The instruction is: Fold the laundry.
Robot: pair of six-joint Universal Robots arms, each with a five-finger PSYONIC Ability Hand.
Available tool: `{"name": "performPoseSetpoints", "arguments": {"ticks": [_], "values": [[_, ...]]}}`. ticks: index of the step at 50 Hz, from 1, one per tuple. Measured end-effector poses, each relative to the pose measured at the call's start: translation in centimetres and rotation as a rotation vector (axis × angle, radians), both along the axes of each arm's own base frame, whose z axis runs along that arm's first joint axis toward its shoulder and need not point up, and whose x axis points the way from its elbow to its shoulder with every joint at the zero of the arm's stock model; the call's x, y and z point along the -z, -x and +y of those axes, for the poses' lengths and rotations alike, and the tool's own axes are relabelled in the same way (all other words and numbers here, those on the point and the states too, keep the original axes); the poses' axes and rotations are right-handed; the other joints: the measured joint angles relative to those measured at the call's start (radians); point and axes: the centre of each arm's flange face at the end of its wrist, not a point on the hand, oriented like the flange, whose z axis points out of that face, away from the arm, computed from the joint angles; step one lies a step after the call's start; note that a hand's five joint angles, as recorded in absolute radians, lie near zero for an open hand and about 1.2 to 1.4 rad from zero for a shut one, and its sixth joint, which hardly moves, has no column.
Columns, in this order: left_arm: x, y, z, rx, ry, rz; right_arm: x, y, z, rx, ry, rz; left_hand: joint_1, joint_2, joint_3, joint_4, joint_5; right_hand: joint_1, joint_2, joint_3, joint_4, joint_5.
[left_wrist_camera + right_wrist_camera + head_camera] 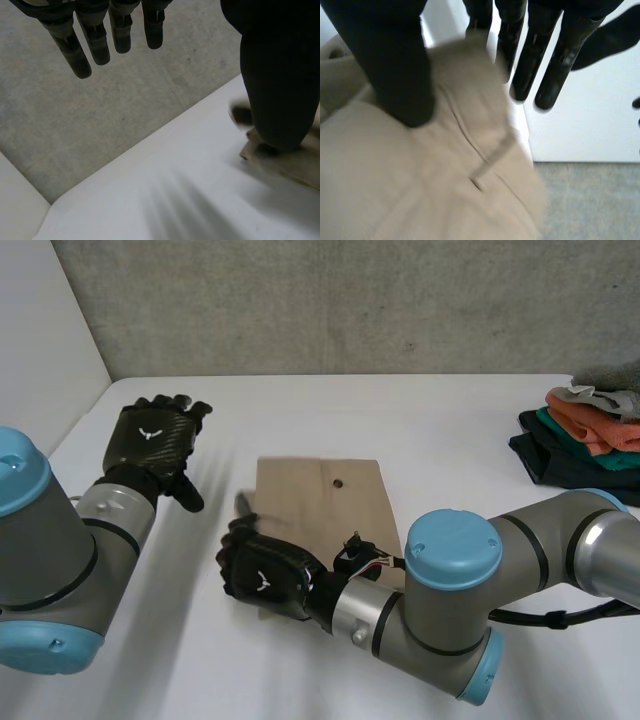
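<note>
A white table (430, 430) with a smooth, matt top takes most of the scene and reaches back to a wall (350, 300) of rough grey concrete with small dark spots. At the table's left side stands a plain white panel (40, 340), which meets the concrete wall in the far corner; the light is soft and even

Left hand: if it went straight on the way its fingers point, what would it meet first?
Probably the grey concrete wall; the left hand points over the white table, away from the beige cloth, though depth is unclear.
</note>
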Motion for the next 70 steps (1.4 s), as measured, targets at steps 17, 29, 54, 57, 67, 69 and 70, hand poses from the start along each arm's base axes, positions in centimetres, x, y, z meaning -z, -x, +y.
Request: {"name": "performPoseSetpoints", "arguments": {"ticks": [17, 29, 54, 57, 67, 69, 70], "values": [[-2.2, 4.6, -0.4, 0.113, 0.061, 0.096, -11.2, 6.8, -7.3, 0.695, -0.803, -0.575, 0.0, 0.0, 0.0, 0.0, 0.0, -0.364, -0.404, -0.437, -0.41, -0.422], [4.8, 9.4, 1.4, 0.211, -0.21, -0.029, -6.1, 8.2, -11.6, 0.907, -0.954, -0.417, 0.0, 0.0, 0.0, 0.0, 0.0, -0.364, -0.404, -0.437, -0.41, -0.422], [2.5, 8.3, 1.5, 0.169, -0.126, -0.202, -6.1, 7.8, -11.7, 0.889, -0.759, -0.307, -0.003, 0.0, 0.0, 0.0, 0.0, -0.406, -0.404, -0.437, -0.41, -0.426], [-1.2, 8.3, 1.8, 0.209, -0.048, -0.129, -7.4, 8.4, -10.4, 0.865, -0.725, -0.358, -0.003, 0.0, 0.0, 0.0, 0.0, -0.406, -0.404, -0.438, -0.41, -0.426], [-6.7, 7.5, 3.8, 0.569, -0.056, 0.015, -5.2, 8.3, -2.0, 0.703, -0.665, -0.395, -0.002, 0.0, 0.0, 0.0, 0.0, -0.406, -0.404, -0.437, -0.41, -0.426], [-6.8, 7.2, 4.2, 0.637, -0.099, 0.026, -3.8, 8.1, -0.7, 0.681, -0.669, -0.379, -0.002, 0.0, 0.0, 0.0, 0.0, -0.406, -0.404, -0.438, -0.41, -0.426], [-6.9, 7.1, 4.3, 0.658, -0.114, 0.03, -3.3, 8.0, -0.3, 0.676, -0.672, -0.372, -0.002, 0.0, 0.0, 0.0, 0.0, -0.406, -0.404, -0.438, -0.41, -0.426]]}}
